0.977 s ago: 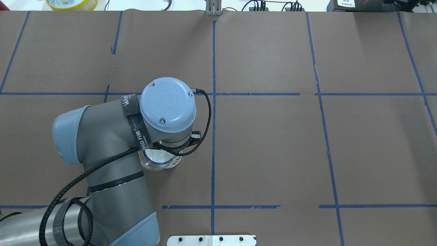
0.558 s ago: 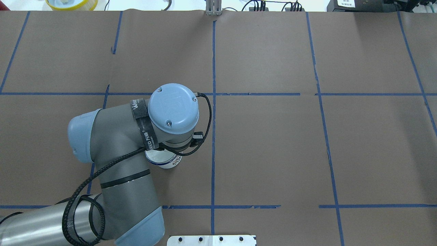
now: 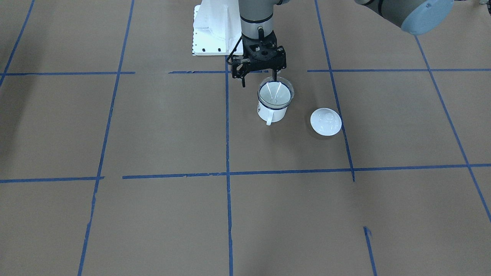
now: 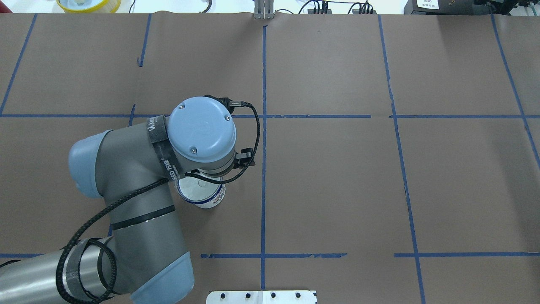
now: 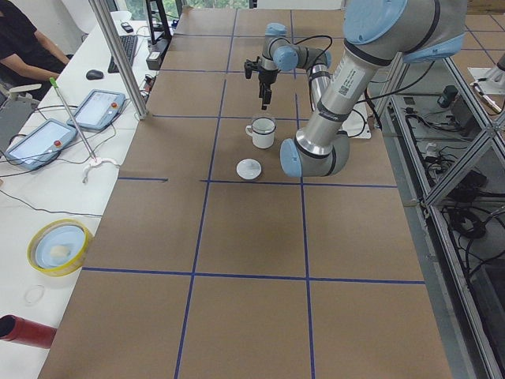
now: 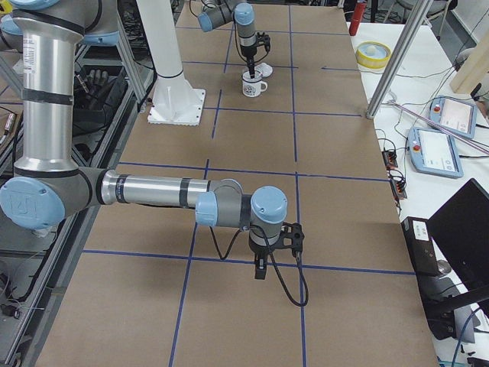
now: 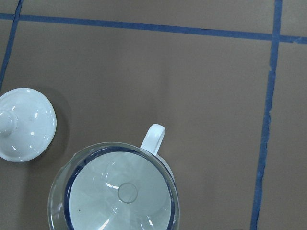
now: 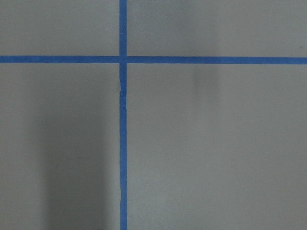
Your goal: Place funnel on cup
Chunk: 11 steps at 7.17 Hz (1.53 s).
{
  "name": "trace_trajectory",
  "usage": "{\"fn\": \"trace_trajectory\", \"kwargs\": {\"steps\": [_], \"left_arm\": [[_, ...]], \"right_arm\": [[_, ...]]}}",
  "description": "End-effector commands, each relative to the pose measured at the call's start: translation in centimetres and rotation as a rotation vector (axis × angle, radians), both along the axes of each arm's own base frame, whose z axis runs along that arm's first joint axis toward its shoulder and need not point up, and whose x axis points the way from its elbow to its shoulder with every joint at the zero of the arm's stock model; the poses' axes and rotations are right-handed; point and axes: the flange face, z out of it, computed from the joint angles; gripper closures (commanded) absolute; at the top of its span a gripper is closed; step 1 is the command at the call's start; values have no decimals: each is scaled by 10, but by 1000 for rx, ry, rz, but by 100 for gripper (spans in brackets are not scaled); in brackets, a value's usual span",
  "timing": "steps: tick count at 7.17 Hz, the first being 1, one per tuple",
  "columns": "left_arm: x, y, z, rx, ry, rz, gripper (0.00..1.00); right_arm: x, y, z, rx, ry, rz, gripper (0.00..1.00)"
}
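Observation:
The clear funnel [image 3: 275,93] sits in the mouth of the white cup [image 3: 271,112], spout down. The cup has a blue rim and its handle faces away from the robot. My left gripper [image 3: 259,82] hangs just above and behind the cup on the robot's side, open and empty, with one fingertip [image 3: 274,79] near the funnel's rim. In the left wrist view the funnel [image 7: 115,191] fills the cup below the handle [image 7: 153,136]. In the overhead view my wrist partly covers the cup [image 4: 204,196]. My right gripper [image 6: 260,267] shows only in the exterior right view; it is open and empty.
A round white knobbed lid [image 3: 326,121] lies on the brown table beside the cup, also in the left wrist view [image 7: 24,124]. A white base plate [image 3: 213,30] stands behind the cup. Blue tape lines cross the table.
My left wrist swung a little right, then back left and farther from the robot. The cup has stayed in place; the funnel has been lowered into it.

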Motion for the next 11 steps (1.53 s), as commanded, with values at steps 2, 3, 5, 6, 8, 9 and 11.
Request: {"fn": "trace_trajectory", "kwargs": {"steps": [2,3,5,6,8,9,11], "left_arm": [[-114,-76,-4,103,124,-44,0],[-177,-112,19,110,123,12,0],[-298,-156,87,210,45,104,0],[-345,-165,141,237,-4,187,0],[-433,-175,225,253,-73,256,0],[-472,-173,270,251,-96,300,0],[-528,-159,364,207,-81,356,0]], "right_arm": [[0,0,0,0,0,0,0],[0,0,0,0,0,0,0],[0,0,0,0,0,0,0],[0,0,1,-1,0,0,0],[0,0,1,-1,0,0,0],[0,0,0,0,0,0,0],[0,0,0,0,0,0,0]]}}
